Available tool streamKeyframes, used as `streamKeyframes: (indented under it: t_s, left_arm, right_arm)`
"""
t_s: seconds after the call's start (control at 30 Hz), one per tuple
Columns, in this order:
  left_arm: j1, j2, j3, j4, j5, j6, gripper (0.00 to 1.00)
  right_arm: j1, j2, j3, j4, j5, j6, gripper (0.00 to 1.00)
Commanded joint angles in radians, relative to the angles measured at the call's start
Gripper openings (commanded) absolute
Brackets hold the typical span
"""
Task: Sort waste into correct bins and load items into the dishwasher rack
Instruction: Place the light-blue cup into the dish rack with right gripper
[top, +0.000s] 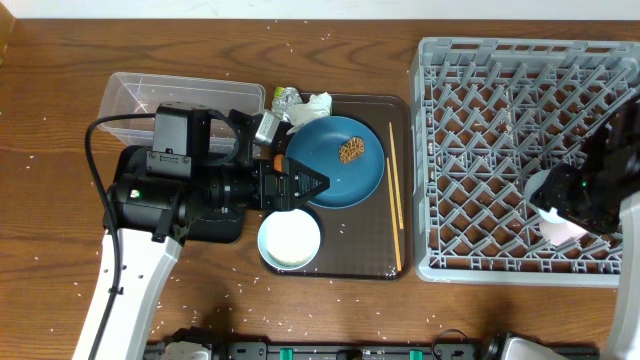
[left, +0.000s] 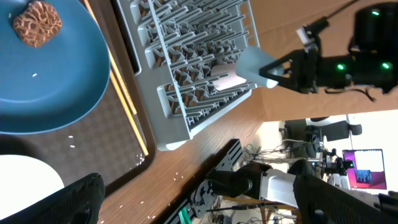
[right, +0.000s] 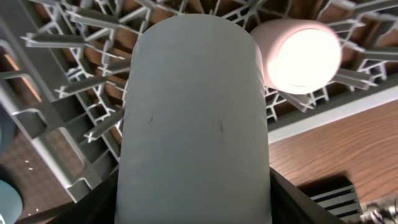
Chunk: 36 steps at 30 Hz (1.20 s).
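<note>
My right gripper (right: 193, 202) is shut on the light-blue cup (right: 193, 112) and holds it over the grey dishwasher rack (top: 500, 110), near its front right (top: 540, 190). The pink cup (right: 301, 53) lies in the rack beside it (top: 562, 230). My left gripper (top: 305, 186) is open and empty at the left edge of the dark-blue plate (top: 330, 170), which carries the brown food lump (top: 352, 150). The white bowl (top: 290, 240) sits in front of the plate. The chopsticks (top: 395, 200) lie at the plate's right. A bit of orange carrot (top: 277, 160) shows by my left gripper.
The plate, bowl and chopsticks rest on a dark brown tray (top: 400, 120). Crumpled white paper (top: 318, 103) and a yellow-green wrapper (top: 287, 97) lie at its back edge. The clear tub (top: 150, 95) stands back left; the black tub (top: 215, 228) is mostly under my left arm. Rice grains dot the table.
</note>
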Motion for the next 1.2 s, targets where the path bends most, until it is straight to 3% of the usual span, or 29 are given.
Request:
streamKeyframes:
  t_s: [0.0,0.63,0.67,0.77,0.8,0.97,1.17]
  left_arm:
    - [-0.001,-0.007,0.013,-0.004,-0.008,0.013,0.98]
    - [-0.001,-0.007,0.013,-0.007,-0.008,0.013,0.98]
    - [-0.001,-0.007,0.013,-0.007,-0.008,0.013,0.98]
    - [-0.001,-0.007,0.013,-0.007,-0.008,0.013,0.98]
    - [-0.001,-0.007,0.013,-0.007,-0.008,0.013,0.98]
    - [-0.001,-0.007,0.013,-0.007,-0.008,0.013,0.98]
    - [-0.001,-0.007,0.013,-0.010,-0.106,0.013,0.98]
  right_arm:
    - [-0.008,0.036,0.005,0.000,-0.097,-0.039,0.55]
    - [-0.008,0.080,-0.065,-0.041,-0.056,-0.057,0.58]
    - [-0.008,0.080,-0.069,-0.040,-0.056,-0.057,0.61]
    - [-0.008,0.080,-0.074,-0.032,-0.056,-0.049,0.88]
    - [-0.008,0.080,-0.074,-0.030,-0.056,-0.049,0.91]
    - [-0.008,0.080,-0.056,-0.022,-0.105,-0.051,0.91]
    - [0.009,-0.006,0.027,0.009,-0.365,-0.157,0.88]
